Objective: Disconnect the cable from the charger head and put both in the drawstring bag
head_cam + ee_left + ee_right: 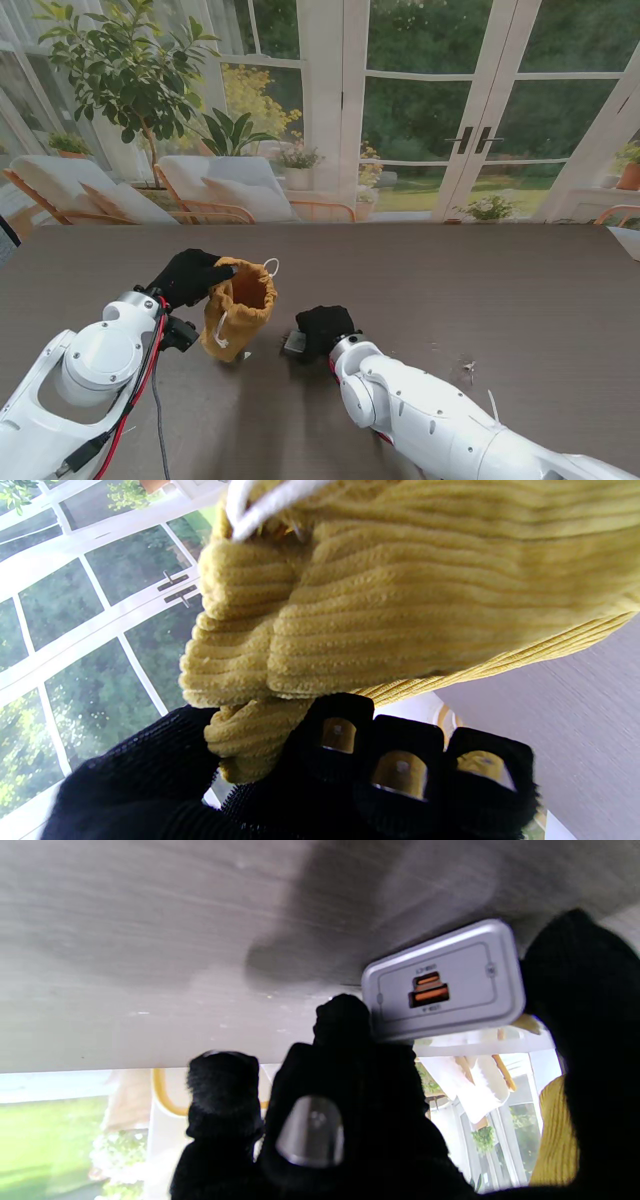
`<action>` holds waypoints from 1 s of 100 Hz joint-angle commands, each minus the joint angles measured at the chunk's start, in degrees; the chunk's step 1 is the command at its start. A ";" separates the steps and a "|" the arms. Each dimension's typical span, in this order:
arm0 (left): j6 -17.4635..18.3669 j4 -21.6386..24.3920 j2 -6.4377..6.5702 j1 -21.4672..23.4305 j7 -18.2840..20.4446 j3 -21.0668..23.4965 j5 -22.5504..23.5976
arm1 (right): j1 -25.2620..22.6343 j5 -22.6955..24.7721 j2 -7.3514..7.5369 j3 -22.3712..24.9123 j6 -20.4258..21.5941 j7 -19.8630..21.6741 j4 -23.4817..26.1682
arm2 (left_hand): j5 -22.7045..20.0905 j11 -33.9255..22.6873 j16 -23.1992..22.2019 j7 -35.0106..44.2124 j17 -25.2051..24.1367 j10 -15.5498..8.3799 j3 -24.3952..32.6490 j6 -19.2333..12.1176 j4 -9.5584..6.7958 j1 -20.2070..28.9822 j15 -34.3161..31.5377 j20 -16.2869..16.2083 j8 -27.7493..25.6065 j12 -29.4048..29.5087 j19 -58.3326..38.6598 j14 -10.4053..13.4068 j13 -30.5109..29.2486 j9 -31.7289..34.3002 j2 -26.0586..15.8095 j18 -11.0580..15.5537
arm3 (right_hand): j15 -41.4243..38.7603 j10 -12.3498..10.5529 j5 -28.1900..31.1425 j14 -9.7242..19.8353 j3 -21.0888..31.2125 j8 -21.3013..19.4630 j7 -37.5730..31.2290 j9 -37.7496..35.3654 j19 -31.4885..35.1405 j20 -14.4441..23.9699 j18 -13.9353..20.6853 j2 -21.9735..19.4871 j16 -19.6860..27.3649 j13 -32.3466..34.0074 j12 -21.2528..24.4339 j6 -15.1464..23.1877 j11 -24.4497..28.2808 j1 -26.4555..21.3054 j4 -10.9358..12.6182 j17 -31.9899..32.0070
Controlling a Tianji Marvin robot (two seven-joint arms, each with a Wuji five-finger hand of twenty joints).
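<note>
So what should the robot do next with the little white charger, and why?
Probably carry the charger head over to the bag's open mouth and drop it in. The right hand is pinching it, and both its ports look empty, so the cable seems unplugged. The left hand holds the yellow drawstring bag upright and open, just to the charger's left.

Tiny print by charger head (442,980) ports, too blurred to read

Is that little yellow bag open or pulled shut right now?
Open. The drawstring bag stands with its mouth gaping toward the camera, and the left hand grips its rim. Whether anything lies inside, I cannot tell.
</note>
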State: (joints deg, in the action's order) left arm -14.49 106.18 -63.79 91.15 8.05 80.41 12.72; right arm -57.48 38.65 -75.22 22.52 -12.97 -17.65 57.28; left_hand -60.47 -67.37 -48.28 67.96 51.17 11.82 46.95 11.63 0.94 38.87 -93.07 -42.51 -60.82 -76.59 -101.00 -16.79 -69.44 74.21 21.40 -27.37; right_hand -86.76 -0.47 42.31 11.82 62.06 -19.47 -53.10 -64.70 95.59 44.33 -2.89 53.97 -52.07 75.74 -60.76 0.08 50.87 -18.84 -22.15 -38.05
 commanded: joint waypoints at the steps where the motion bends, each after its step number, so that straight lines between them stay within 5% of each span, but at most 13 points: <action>1: -0.38 0.36 -0.24 -0.13 0.90 -0.08 -0.27 | -1.48 0.17 1.07 0.37 -0.19 1.21 1.01 | 1.01 -0.30 -0.70 -0.60 0.27 -1.09 0.09 6.14 1.35 3.18 -4.53 -1.42 0.29 -1.13 -4.27 3.34 -0.96 -0.41 -2.75 -1.93 | -2.36 -2.67 7.64 3.47 9.98 -4.62 -14.49 -3.19 3.85 1.43 1.88 -9.14 -1.09 0.27 -1.73 3.96 5.46 -7.24 2.76 -27.94; 31: -1.44 -0.06 -0.29 -0.63 0.84 -0.48 -0.29 | -4.94 1.79 4.53 7.77 -2.56 4.30 12.20 | 1.04 -0.26 -0.76 -0.60 0.27 -1.00 -0.07 6.20 1.38 3.23 -4.54 -1.45 0.33 -1.14 -4.25 3.07 -0.86 -0.47 -2.78 -1.93 | -2.69 -2.02 7.33 2.86 10.46 -4.99 -14.89 -3.09 3.90 1.55 1.59 -9.20 -1.20 0.24 -2.09 3.19 5.76 -7.48 2.80 -27.93; 61: -1.69 -1.75 -0.15 -2.41 1.80 -1.43 -0.55 | -7.00 6.68 8.57 15.93 -6.17 12.68 25.08 | 1.18 -0.25 -0.78 -0.61 0.27 -0.98 -0.20 6.19 1.39 3.35 -4.53 -1.48 0.34 -1.16 -4.24 3.06 -0.84 -0.47 -2.85 -1.93 | -3.27 -1.38 7.46 2.35 10.19 -5.14 -14.63 -3.25 4.35 1.76 1.18 -9.20 -1.37 0.23 -2.13 2.74 5.56 -7.86 2.90 -28.05; 100: -1.22 -5.14 -0.01 -6.59 3.47 -4.77 -1.65 | -9.60 10.17 10.48 22.56 -8.47 19.00 37.73 | 1.23 -0.20 -0.80 -0.62 0.22 -0.91 -0.45 6.23 1.41 3.45 -4.52 -1.53 0.36 -1.18 -4.19 3.07 -0.83 -0.59 -2.99 -1.96 | -4.10 -0.85 7.71 2.11 9.73 -5.49 -14.19 -3.70 4.90 1.88 1.14 -9.10 -1.63 0.21 -2.18 2.04 5.19 -8.17 3.00 -28.17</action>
State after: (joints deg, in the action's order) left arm -15.89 101.26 -63.58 85.20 9.98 76.07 11.48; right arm -66.87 48.29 -64.66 45.02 -21.52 0.50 92.92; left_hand -60.32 -67.13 -48.28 67.70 51.14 11.93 46.31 11.76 0.95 39.46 -93.07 -43.09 -60.68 -76.59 -101.00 -16.81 -69.41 74.13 21.40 -27.40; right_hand -88.04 0.52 43.50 11.10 62.09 -20.18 -54.37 -64.70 96.52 44.33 -2.85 52.64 -52.72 75.82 -61.90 -3.40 51.29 -18.83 -22.16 -38.05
